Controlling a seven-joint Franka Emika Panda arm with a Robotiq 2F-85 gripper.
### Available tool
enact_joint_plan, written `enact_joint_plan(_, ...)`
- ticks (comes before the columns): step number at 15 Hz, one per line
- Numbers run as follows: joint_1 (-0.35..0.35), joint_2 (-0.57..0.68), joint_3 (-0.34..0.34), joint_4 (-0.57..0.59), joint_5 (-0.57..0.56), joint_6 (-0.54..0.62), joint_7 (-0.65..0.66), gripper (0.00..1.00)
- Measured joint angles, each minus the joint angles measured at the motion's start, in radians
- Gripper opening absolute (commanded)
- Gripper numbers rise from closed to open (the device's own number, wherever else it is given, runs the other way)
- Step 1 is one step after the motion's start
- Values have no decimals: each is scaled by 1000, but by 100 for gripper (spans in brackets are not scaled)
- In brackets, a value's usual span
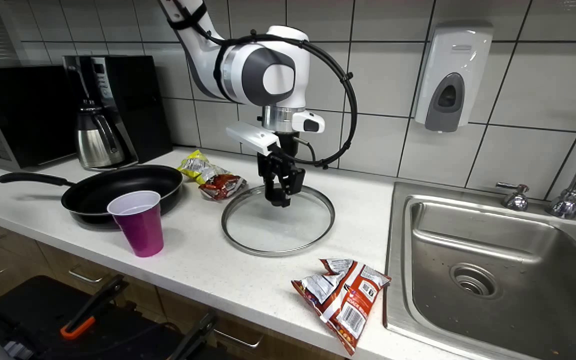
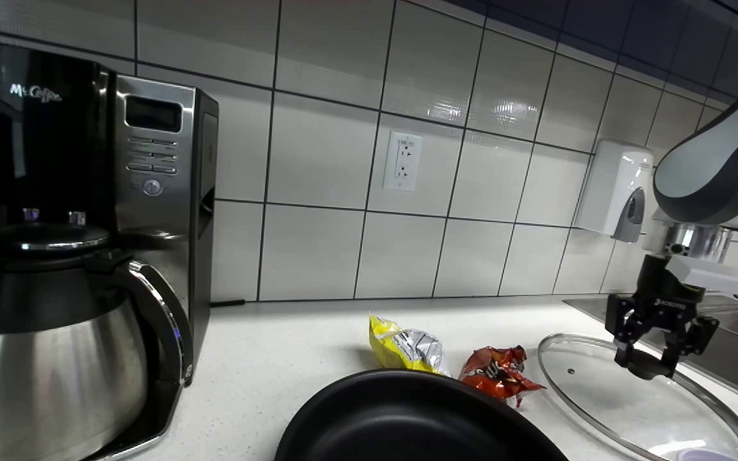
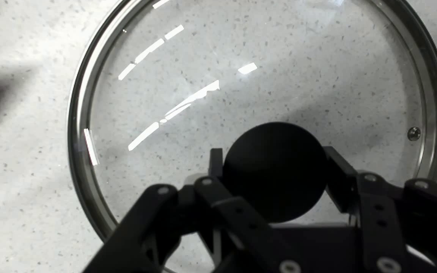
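Black fingers (image 3: 216,163) of the gripper (image 3: 277,170), nearest the wrist camera, are clasped on the round knob (image 3: 275,193) of a glass lid (image 3: 203,68), which appears to lie flat on the speckled white counter (image 3: 21,204). Just beside the lid's metal rim (image 3: 79,151), on the left in an exterior view, is a crumpled red snack bag (image 1: 222,187) with a yellow bag (image 1: 199,167) next to it. Strips of counter separate the rim from the steel sink (image 1: 448,320) on the right and from the counter's front edge. At that edge lies a larger red bag (image 1: 343,300), one corner reaching the sink. Well apart, on the left, a magenta cup (image 1: 140,230) stands near the edge, in front of a black frying pan (image 1: 95,192). Behind, both exterior views show pale tiles (image 2: 318,250) with dark joints, a coffee maker (image 2: 157,221) with a steel carafe (image 2: 55,384), and a white soap dispenser (image 1: 450,65).
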Motion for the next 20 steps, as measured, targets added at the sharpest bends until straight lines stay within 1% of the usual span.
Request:
enact_joint_plan(11,-6,11,2,5,29,0,-19,39)
enact_joint_plan(12,-6,11,3,5,29,0,-19,43)
enact_joint_plan(13,-6,12,4,5,29,0,-19,39)
enact_joint_plan(14,-6,12,4,5,29,0,-19,39)
enact_joint_plan(15,-6,12,5,5,30,0,-20,43)
enact_joint_plan(16,-7,12,5,5,30,0,-20,74)
enact_joint_plan(17,-7,12,6,5,30,0,-20,87)
enact_joint_plan(18,-7,12,7,5,30,0,-20,97)
enact_joint_plan(19,-7,11,8,8,30,0,-20,100)
enact_joint_plan(20,-7,9,9,10,30,0,-20,100)
